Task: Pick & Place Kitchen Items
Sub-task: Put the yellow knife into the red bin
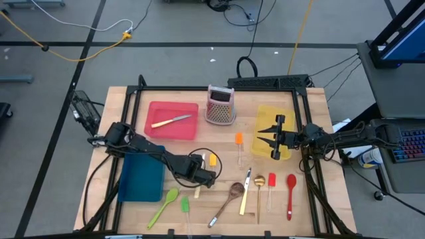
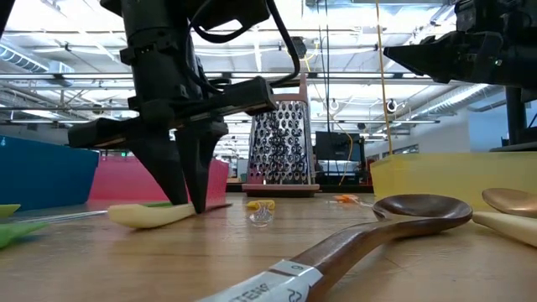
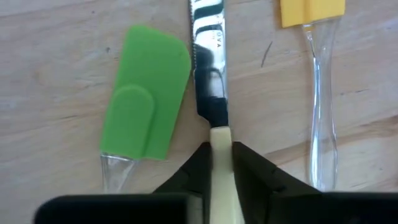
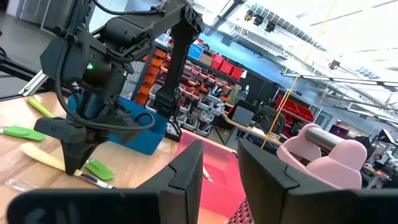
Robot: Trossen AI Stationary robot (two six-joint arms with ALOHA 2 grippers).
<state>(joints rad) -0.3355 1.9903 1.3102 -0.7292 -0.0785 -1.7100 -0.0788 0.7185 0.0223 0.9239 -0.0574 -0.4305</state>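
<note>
Table [image 1: 312, 199] of pale wood carries the utensils – the left gripper [image 3: 221, 155] pinches the cream handle of a knife [image 3: 211, 74] lying flat between green spatula [image 3: 146, 102] and yellow spatula [image 3: 314, 37]. Right gripper [image 1: 269, 136] hovers part-spread over the yellow bin [image 1: 265, 116]. Knife looks light, stiff, slick (handle is the sensible hold)

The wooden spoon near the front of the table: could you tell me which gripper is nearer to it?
The left. The left gripper is down at the table just left of the wooden spoon, jaws around a cream-handled knife. The right gripper hovers farther back, over the yellow tray.
</note>
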